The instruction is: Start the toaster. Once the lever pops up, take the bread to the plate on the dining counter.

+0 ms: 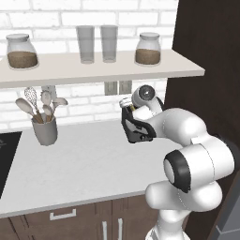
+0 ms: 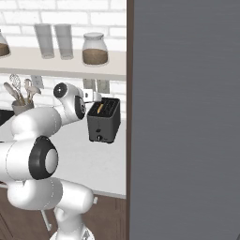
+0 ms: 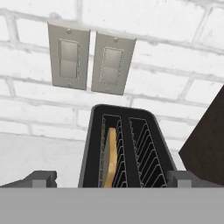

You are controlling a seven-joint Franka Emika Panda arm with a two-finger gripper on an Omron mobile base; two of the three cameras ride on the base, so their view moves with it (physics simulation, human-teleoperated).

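Observation:
The black toaster (image 2: 104,123) stands on the pale worktop against the white brick wall, half hidden behind my arm in the left base view (image 1: 135,130). From above, the hand view looks into its two slots (image 3: 124,148). The bread (image 3: 111,158) sits upright in the left slot, its golden crust edge showing (image 2: 100,108). My gripper (image 3: 113,179) hovers just above the toaster's top, open, with one dark fingertip (image 3: 41,178) on each side of the toaster body and nothing between them. The plate and the dining counter are out of view.
A grey utensil crock (image 1: 44,130) stands left on the worktop (image 1: 89,164). Close above the toaster, a shelf (image 1: 98,70) carries jars and glasses. Two wall switch plates (image 3: 89,59) are behind the toaster. A dark cabinet side (image 1: 206,51) and tall grey panel (image 2: 187,117) close the right.

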